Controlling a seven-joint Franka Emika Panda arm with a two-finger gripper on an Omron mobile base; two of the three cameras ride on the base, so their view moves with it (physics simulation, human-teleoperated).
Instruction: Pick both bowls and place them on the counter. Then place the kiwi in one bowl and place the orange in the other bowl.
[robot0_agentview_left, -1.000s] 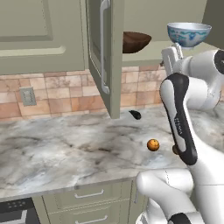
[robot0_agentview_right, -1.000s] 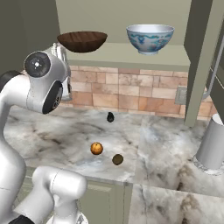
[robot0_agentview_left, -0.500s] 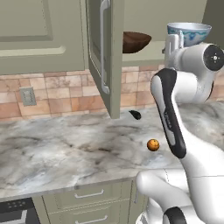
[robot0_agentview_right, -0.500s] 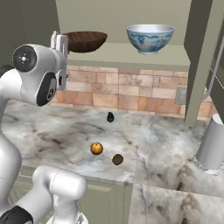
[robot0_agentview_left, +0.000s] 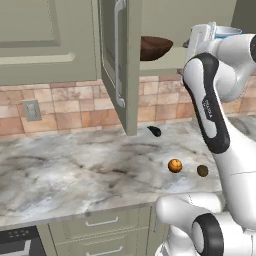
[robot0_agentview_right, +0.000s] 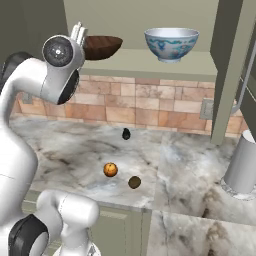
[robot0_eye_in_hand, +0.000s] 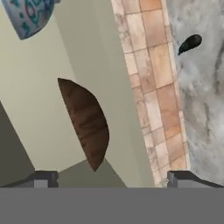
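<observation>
**Reach toward wooden bowl, nothing grasped yet**

Wooden bowl (robot0_eye_in_hand: 87, 127) sat on cabinet shelf (robot0_agentview_right: 150, 62), upright, well above the counter (robot0_agentview_left: 75, 170). Dark brown, wood grain visible, wide and shallow, thin rim. Seen edge-on and rolled sideways in hand view, lying between the two fingertips (robot0_eye_in_hand: 41, 178) but well ahead of them.

Gripper (robot0_eye_in_hand: 111, 179) spread wide, empty, raised to shelf height just beside the bowl's left edge in right base view.

Judged step: first pick, wooden bowl. To do it well: approach level with the rim, one finger inside and one outside the wall, pinch near the closest edge. Shallow wall gives little bite, so go deep enough before closing. Lift slightly before pulling out, to clear the shelf lip. Watch the open cabinet door (robot0_agentview_left: 117, 65) hanging close on the left side of the arm.

White-and-blue bowl (robot0_agentview_right: 171, 44) on same shelf, to the right, well apart from the wooden one; deeper, narrow foot, blue pattern outside.

Orange (robot0_agentview_right: 110, 169) and kiwi (robot0_agentview_right: 134, 182) on counter near front edge, just beside each other, not touching. Small black pointed object (robot0_agentview_right: 126, 133) further back by the tiled backsplash (robot0_agentview_right: 140, 107). Grey cylindrical canister (robot0_agentview_right: 242, 167) at far right.
</observation>
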